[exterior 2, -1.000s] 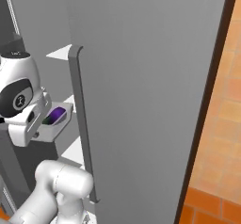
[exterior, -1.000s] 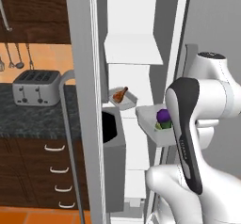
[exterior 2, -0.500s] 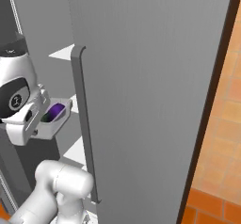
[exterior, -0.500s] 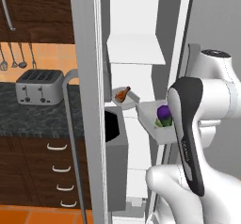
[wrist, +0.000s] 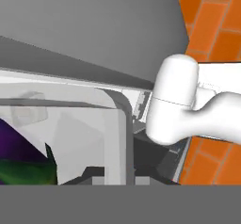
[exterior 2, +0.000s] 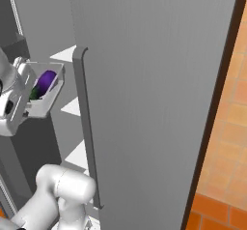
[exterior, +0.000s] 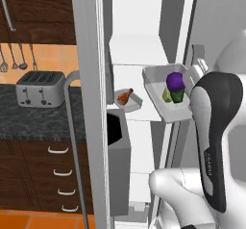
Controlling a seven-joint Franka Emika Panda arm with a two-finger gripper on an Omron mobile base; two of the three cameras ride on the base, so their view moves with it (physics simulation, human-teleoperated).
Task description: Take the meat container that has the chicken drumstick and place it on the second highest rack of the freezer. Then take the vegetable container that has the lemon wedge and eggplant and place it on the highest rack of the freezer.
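You have the vegetable container [exterior: 161,94] gripped at its right rim by the gripper [exterior: 196,74], jaws pinched tight on the wall. The tray hangs in the air in front of the open freezer [exterior: 144,55], tilted, its near edge lower. Inside it sit the eggplant [exterior: 175,82] — deep purple, green stem end down — and the lemon wedge [exterior: 166,95] just beside it, touching.

The meat container [exterior: 129,100] rests on a white shelf [exterior: 129,114] at the left side of the freezer interior, with the chicken drumstick [exterior: 125,96] lying in it. The shelf above [exterior: 137,55] carries nothing visible.

From the right base view, the tray [exterior 2: 43,96] shows left of the grey door handle [exterior 2: 87,127] — eggplant [exterior 2: 46,80] visible inside.

On the dark counter at left stands a toaster [exterior: 41,88].
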